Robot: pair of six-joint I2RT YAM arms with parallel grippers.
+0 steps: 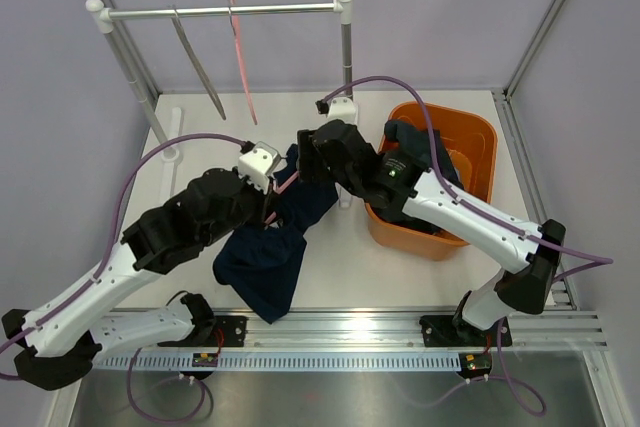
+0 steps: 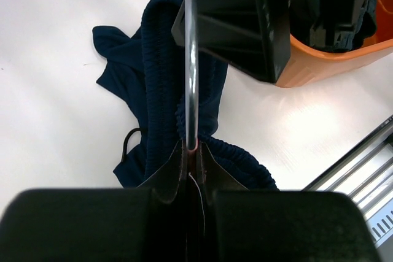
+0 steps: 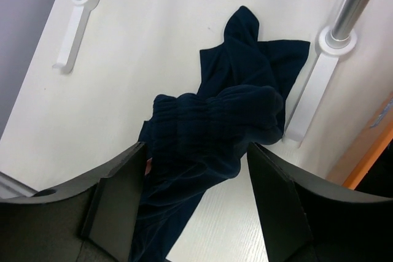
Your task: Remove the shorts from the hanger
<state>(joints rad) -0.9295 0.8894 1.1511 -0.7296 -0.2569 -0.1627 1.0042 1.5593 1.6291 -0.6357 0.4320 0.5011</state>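
The dark navy shorts (image 1: 265, 267) hang bunched on a pink hanger (image 1: 285, 185) with a metal hook (image 2: 190, 59), their legs trailing on the white table. My left gripper (image 2: 193, 148) is shut on the hanger where the hook meets the pink part, with the shorts (image 2: 159, 59) below it. My right gripper (image 3: 195, 148) is open just above the ribbed waistband (image 3: 215, 127), one finger on each side of it. In the top view it (image 1: 315, 162) sits right beside my left gripper (image 1: 270, 202). Dark cloth (image 1: 408, 139) lies in the orange bin. No light blue shorts show.
An orange bin (image 1: 470, 119) stands at the right under my right arm. A clothes rack (image 1: 220, 12) at the back holds a grey hanger (image 1: 198, 62) and a pink hanger (image 1: 241, 57). Its right post and foot (image 3: 336, 35) stand close to the shorts.
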